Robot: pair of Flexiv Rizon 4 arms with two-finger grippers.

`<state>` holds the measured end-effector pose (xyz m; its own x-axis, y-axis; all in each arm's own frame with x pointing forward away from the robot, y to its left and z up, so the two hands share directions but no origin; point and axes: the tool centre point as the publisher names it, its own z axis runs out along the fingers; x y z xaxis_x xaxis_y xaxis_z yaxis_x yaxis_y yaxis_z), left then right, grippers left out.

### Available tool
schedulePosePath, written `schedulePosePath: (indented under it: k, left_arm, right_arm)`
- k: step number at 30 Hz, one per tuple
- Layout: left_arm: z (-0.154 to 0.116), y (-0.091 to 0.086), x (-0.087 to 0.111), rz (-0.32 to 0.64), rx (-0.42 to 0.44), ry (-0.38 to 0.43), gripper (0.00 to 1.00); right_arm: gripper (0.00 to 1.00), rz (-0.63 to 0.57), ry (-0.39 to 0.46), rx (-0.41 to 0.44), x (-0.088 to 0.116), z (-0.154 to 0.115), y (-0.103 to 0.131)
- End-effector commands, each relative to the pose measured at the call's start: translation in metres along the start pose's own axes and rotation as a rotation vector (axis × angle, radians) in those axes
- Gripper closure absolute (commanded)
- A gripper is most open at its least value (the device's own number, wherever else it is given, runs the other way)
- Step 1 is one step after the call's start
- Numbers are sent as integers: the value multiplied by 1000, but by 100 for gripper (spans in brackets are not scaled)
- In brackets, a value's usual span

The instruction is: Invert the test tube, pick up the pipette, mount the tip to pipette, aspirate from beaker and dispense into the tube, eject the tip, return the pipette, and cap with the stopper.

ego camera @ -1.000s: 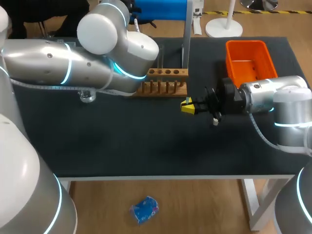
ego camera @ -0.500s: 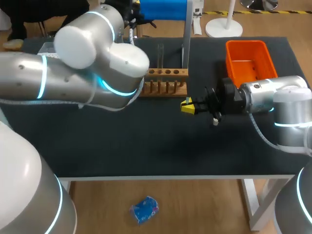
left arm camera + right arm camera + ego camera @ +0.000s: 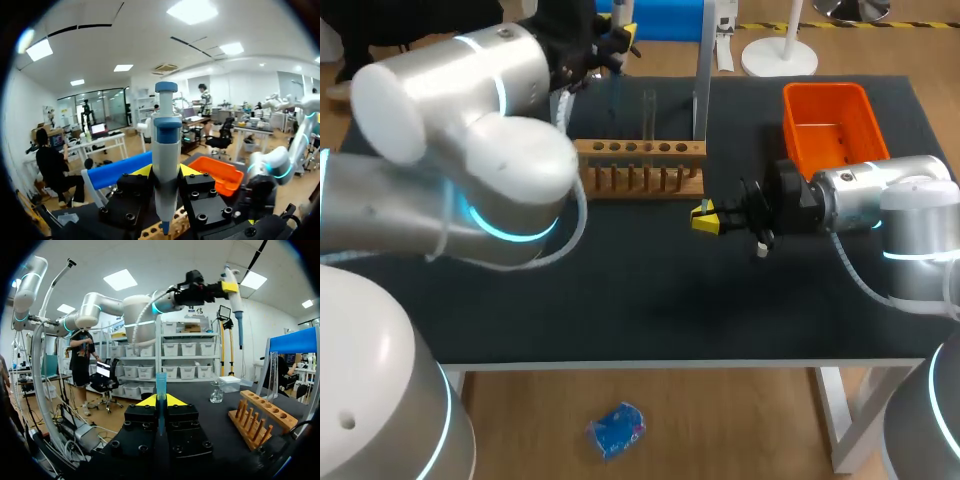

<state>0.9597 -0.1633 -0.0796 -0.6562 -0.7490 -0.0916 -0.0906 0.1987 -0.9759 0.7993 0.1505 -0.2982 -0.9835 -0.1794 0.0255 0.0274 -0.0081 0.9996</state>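
The left gripper [image 3: 166,172] was clenched around the white and blue pipette [image 3: 166,145] and held it high above the far side of the black tabletop [image 3: 620,290], behind the wooden rack [image 3: 640,166]. The right gripper [image 3: 704,218] hung low over the tabletop, just in front of the rack's right end, and squeezed a thin blue tip [image 3: 161,382] that stood straight up between its fingers. A glass test tube [image 3: 649,112] stood in the rack, the orange bin [image 3: 828,125] sat at the far right, and a small glass beaker [image 3: 216,392] sat near the rack's other end.
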Motion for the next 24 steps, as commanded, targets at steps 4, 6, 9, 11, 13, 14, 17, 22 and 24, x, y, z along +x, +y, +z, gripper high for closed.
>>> schedulePosePath:
  k: [4, 6, 9, 11, 13, 14, 17, 22, 24]
  left_arm:
    - [-67, 4, 30, 40, 116, 515, 100]
    - [-69, 4, 40, 56, 119, 561, 100]
    - [-70, 4, 52, 48, 116, 613, 100]
    - [-69, 5, 59, 53, 104, 632, 100]
    - [-68, 5, 66, 59, 104, 641, 100]
    - [-68, 5, 70, 58, 113, 664, 100]
    - [-64, 5, 78, 64, 115, 696, 100]
    - [-54, 3, 94, 91, 95, 715, 100]
    - [-51, 3, 100, 88, 93, 730, 100]
  right_arm:
    - [100, 0, -1, 2, 0, 0, 0]
    - [100, 0, -1, 2, 0, 0, 0]
    - [100, 0, -1, 2, 0, 0, 0]
    - [100, 0, -1, 2, 0, 0, 0]
    - [100, 0, -1, 2, 0, 0, 0]
    - [100, 0, -1, 2, 0, 0, 0]
    - [100, 0, -1, 2, 0, 0, 0]
    - [100, 0, -1, 2, 0, 0, 0]
    - [100, 0, -1, 2, 0, 0, 0]
